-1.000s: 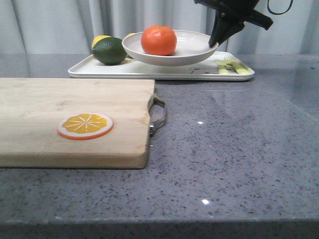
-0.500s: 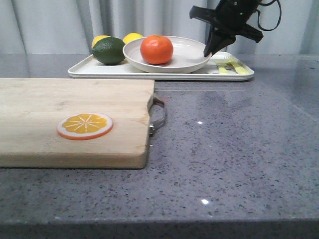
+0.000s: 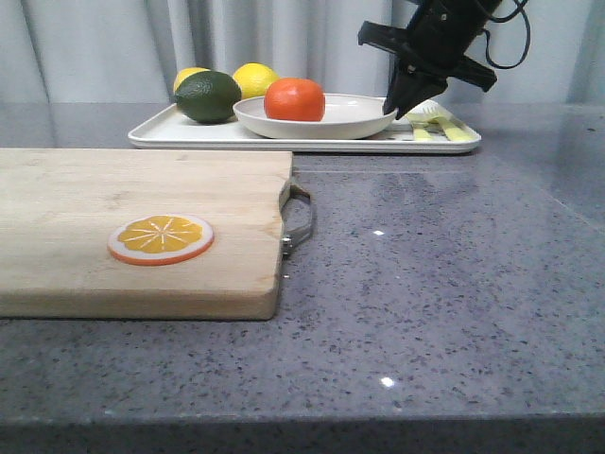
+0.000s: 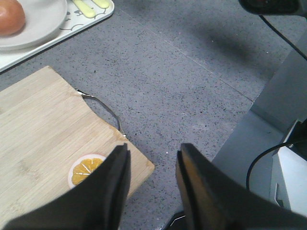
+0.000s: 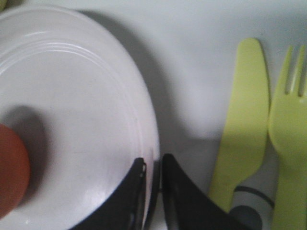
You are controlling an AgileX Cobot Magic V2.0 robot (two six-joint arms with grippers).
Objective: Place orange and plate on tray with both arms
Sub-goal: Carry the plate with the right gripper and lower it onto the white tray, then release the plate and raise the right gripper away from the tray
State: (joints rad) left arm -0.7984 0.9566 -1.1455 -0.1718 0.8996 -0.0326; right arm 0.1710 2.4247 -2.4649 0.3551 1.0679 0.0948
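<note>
The off-white plate (image 3: 340, 117) rests on the white tray (image 3: 161, 134) at the back, with the orange (image 3: 294, 99) lying in it. My right gripper (image 3: 395, 106) is starting to open at the plate's right rim; in the right wrist view its jaws are at the rim (image 5: 154, 167), with the plate (image 5: 86, 120) and orange (image 5: 10, 172) beside them. My left gripper (image 4: 152, 158) is open and empty, high above the near right corner of the cutting board (image 4: 43, 139). The plate (image 4: 33, 24), orange (image 4: 10, 17) and tray (image 4: 72, 29) show far off in the left wrist view.
A lime (image 3: 208, 96) and two lemons (image 3: 255, 78) lie at the tray's left. A yellow-green knife (image 5: 244, 120) and fork (image 5: 290, 139) lie at its right. The wooden cutting board (image 3: 142, 218) with metal handle (image 3: 301, 218) holds an orange slice (image 3: 161, 238).
My right gripper has lowered the plate with the orange from above the tray down onto it. The plate now sits level.
</note>
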